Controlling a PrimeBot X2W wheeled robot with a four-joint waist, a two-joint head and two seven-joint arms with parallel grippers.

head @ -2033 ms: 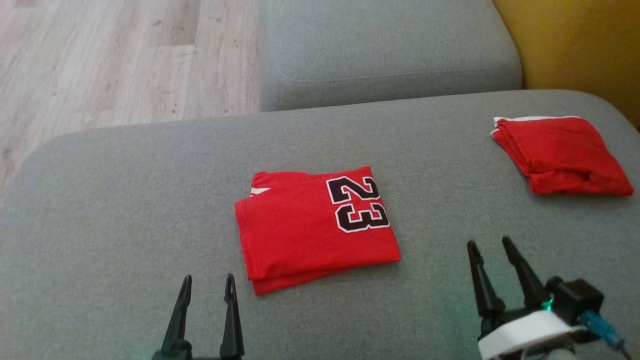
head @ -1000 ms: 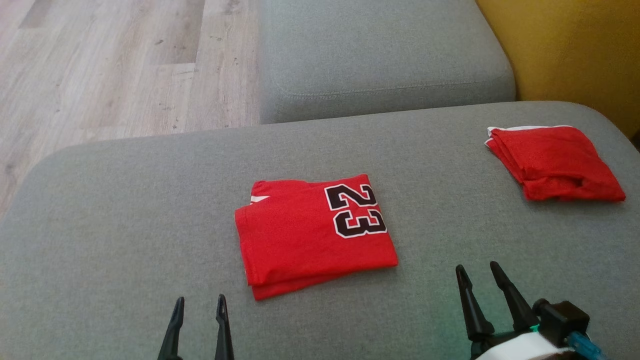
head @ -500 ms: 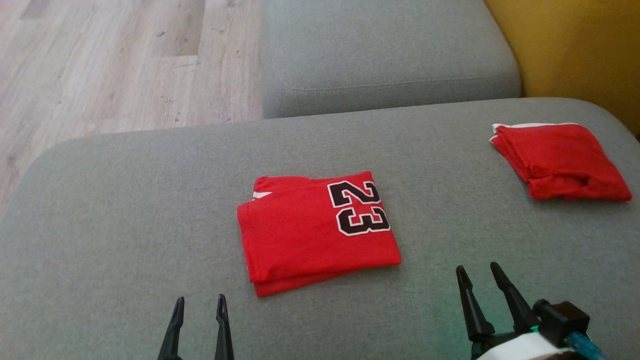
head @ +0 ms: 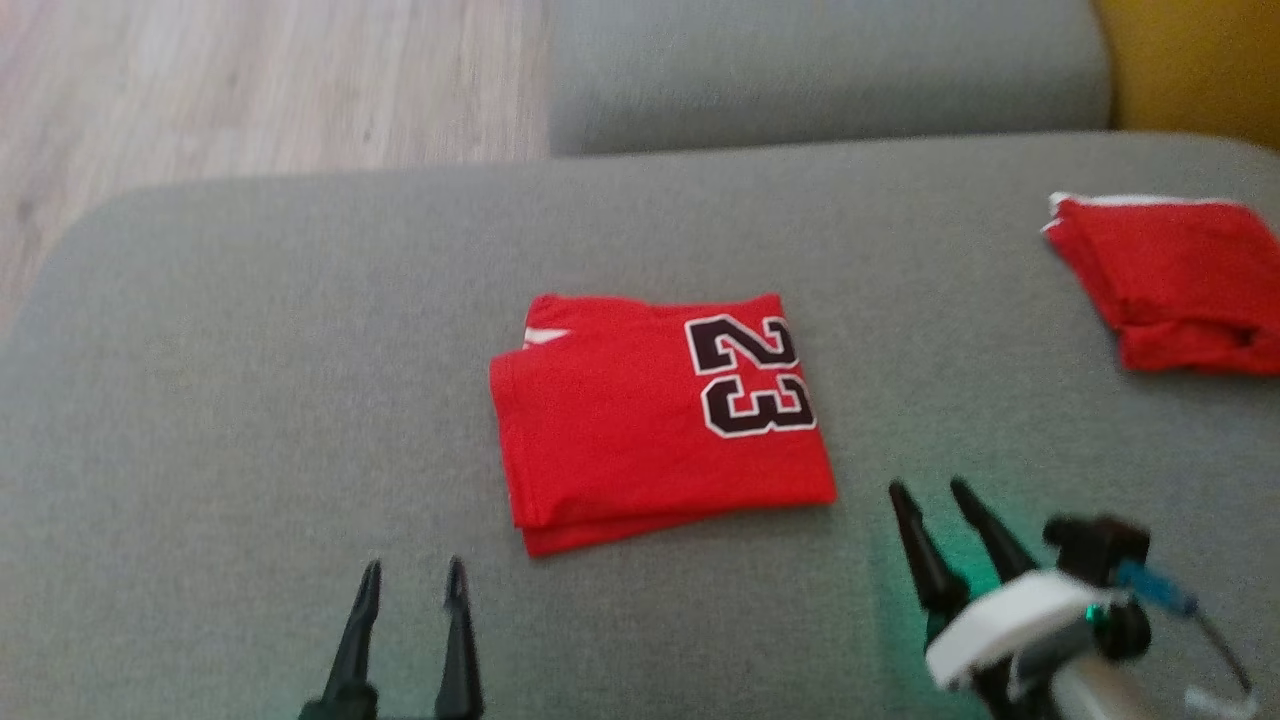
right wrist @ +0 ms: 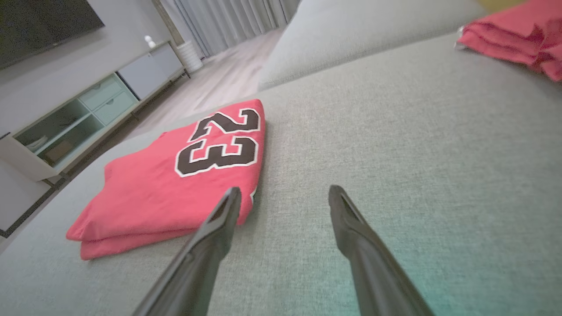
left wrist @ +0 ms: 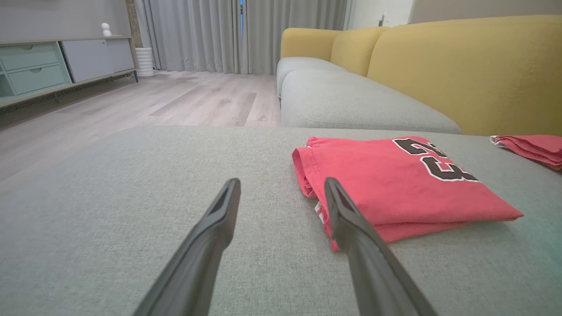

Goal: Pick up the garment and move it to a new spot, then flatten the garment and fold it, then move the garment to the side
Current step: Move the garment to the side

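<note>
**Head view.** The garment (head: pixel 660 420), a red jersey marked "23", lies folded flat at the middle of the grey cushion (head: pixel 250 400). Folding looks done, so I judge the step left is the move to the side. The left gripper (head: pixel 412 575) hangs over the cushion's near edge, left of middle, jaws wide and empty. The right gripper (head: pixel 930 490) hangs over the same edge, right of middle, jaws also wide and empty, fingers slanting up and to the left. A second folded red cloth (head: pixel 1170 280) sits at the cushion's far right corner, which probably marks the "side" spot. The frame is somewhat blurred.

**Left wrist view.** The fingers are low over the cushion and spread. The garment's layered edge lies just beyond the right-hand fingertip. Such a low approach would suit sliding under the whole stack.

**Right wrist view.** The fingers are spread above the cushion. The garment's near corner is beside the left-hand fingertip, but I cannot tell whether they touch. With one gripper near each near corner, a two-handed lift should keep the folds together.
</note>
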